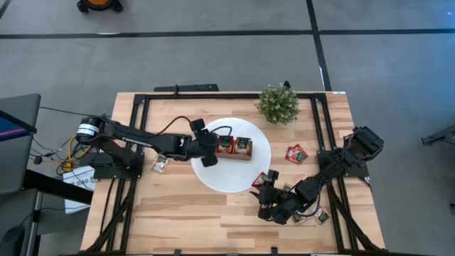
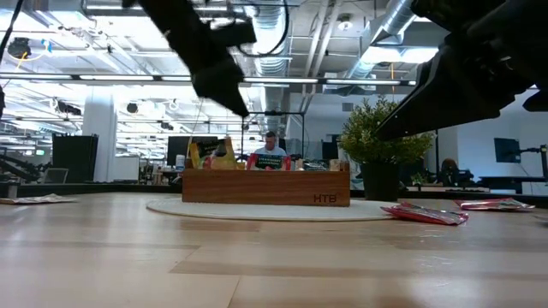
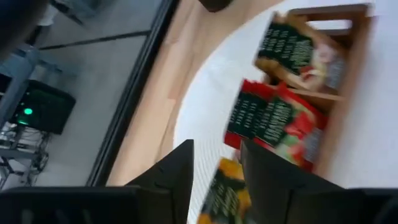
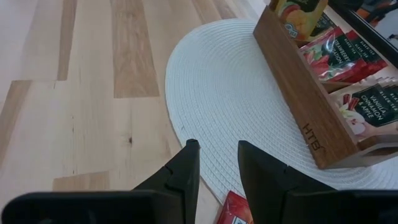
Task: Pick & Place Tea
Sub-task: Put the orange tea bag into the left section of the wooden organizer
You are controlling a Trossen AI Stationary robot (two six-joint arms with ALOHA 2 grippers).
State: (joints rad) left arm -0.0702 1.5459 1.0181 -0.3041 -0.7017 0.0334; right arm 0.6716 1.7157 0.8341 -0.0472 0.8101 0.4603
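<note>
Slotted wooden box on woven white disc; both arms' jaws parted, empty.

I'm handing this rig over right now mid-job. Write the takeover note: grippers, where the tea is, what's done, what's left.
Left gripper: over the wooden box on the white mat, fingers parted above a yellow sachet.
Right gripper: empty, fingers apart, at the mat's near right edge above a red sachet.
Done: box holds yellow, red and beige sachets.
Left: red pair right of the mat, one sachet left of it, more under the right arm.
</note>
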